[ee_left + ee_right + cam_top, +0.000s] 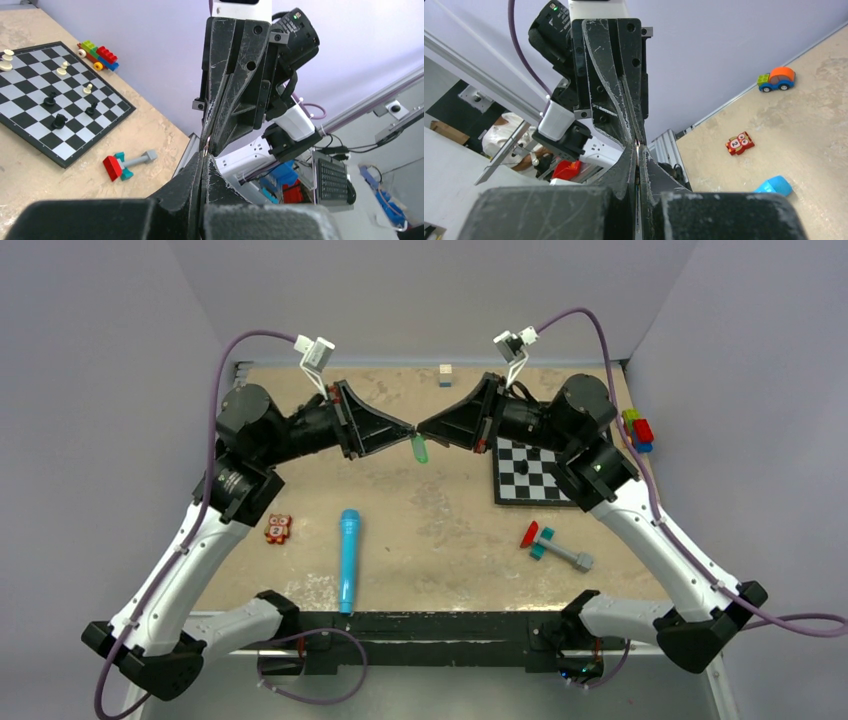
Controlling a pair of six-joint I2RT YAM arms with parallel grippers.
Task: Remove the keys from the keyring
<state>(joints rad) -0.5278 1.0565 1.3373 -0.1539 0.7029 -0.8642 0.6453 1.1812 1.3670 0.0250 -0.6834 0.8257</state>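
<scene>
Left of the chessboard (530, 472), above the table (450, 530), the left end effector (409, 428) and right end effector (423, 430) meet tip to tip. Both are clamped on the keyring (638, 150), and a green key (420, 449) hangs beneath.

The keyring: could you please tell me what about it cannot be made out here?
- Wrist views: the keyring shows only as a metal sliver between shut fingers; keys cannot be counted.
- Top view: left gripper and right gripper tips cover it; only a green piece hangs below.
</scene>
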